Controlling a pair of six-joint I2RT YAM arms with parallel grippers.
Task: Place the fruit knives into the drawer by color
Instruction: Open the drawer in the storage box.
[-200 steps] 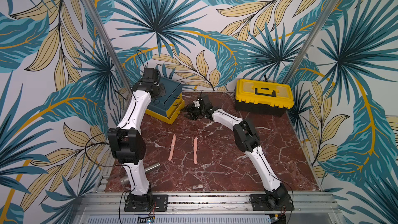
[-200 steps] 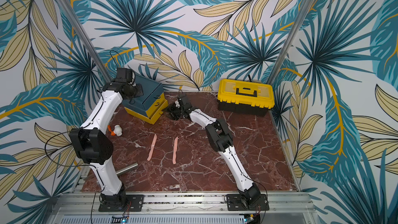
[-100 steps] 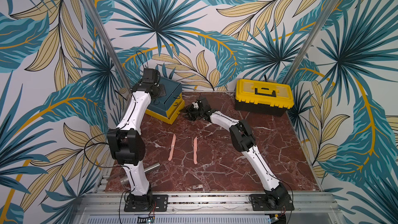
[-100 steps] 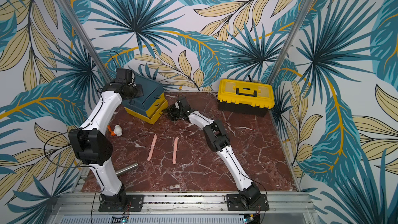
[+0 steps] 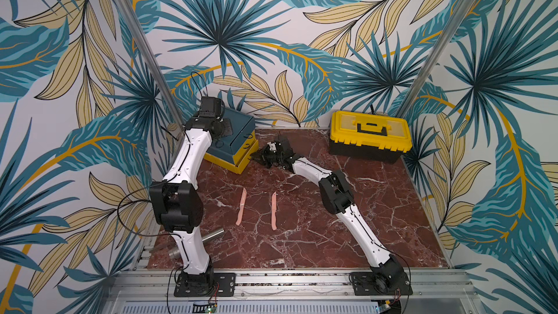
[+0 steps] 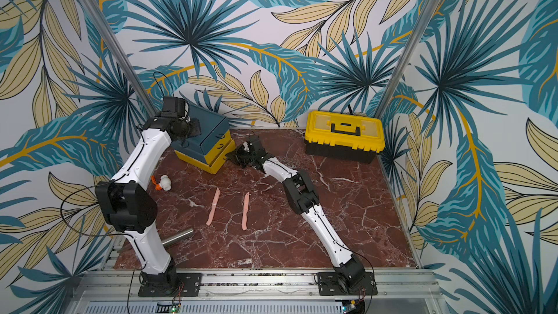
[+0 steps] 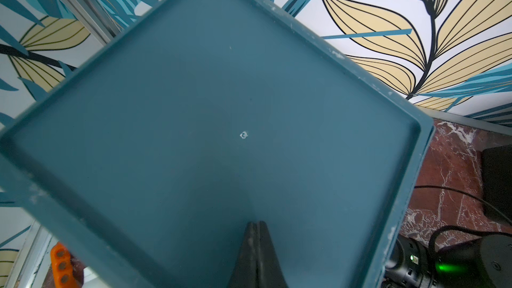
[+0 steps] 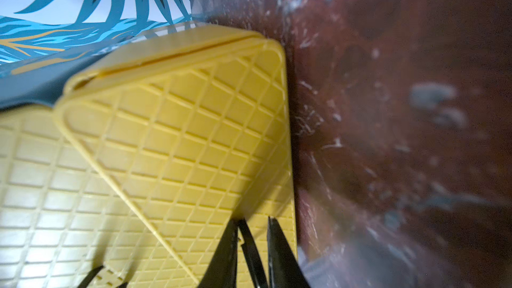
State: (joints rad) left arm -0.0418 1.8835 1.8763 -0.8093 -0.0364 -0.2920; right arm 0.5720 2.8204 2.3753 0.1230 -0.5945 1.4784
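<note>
two slim pink plastic fruit knives are lying flat on the red-brown marble bench (image 5: 302, 246), between the two arms and well apart from the drawer chest. the left pink knife (image 5: 241, 206) and the right pink knife (image 5: 274, 211) are lying nearly parallel, long axes running from the front rail toward the back wall, thinner ends pointing to the wall; the left one is leaning slightly.

the small boxy chest with dark teal casing (image 5: 238, 134) is sitting in the back left corner, its fronts facing the bench's middle. its bottom yellow drawer (image 5: 244, 161) is sticking out a little.

the left tool (image 7: 256, 225) is resting over the chest's recessed top, fingers pressed together with nothing between. the right tool (image 8: 253, 218) is reaching in low at the yellow drawer front, fingers narrowly apart with the thin black ring pull (image 8: 249, 242) between them; i cannot tell whether it is pinching.

a yellow toolbox with a black handle (image 5: 370, 134) is standing at the back right. a shiny steel cylinder (image 6: 178, 237) is lying by the left arm's base, and a white fitting with an orange end (image 6: 163, 182) is sitting near that arm.
</note>
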